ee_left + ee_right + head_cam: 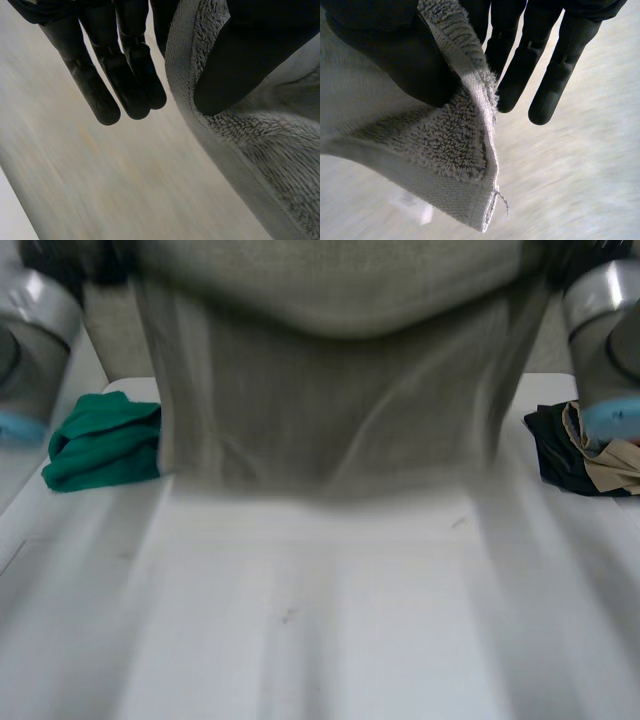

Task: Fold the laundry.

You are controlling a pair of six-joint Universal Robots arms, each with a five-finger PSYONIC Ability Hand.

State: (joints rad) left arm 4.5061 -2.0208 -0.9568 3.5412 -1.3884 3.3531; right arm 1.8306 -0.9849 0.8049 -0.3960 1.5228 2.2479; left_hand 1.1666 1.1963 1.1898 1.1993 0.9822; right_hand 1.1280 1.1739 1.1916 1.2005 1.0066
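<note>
Towel (330,410) hangs from left hand (250,60) and right hand (395,55), seemingly crosswise.

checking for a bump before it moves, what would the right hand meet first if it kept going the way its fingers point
Nothing close, it seems: the right hand, pinching the towel at a corner, points its free fingers past it at what is probably the wall, blurred and pale. Depth is unclear.
</note>
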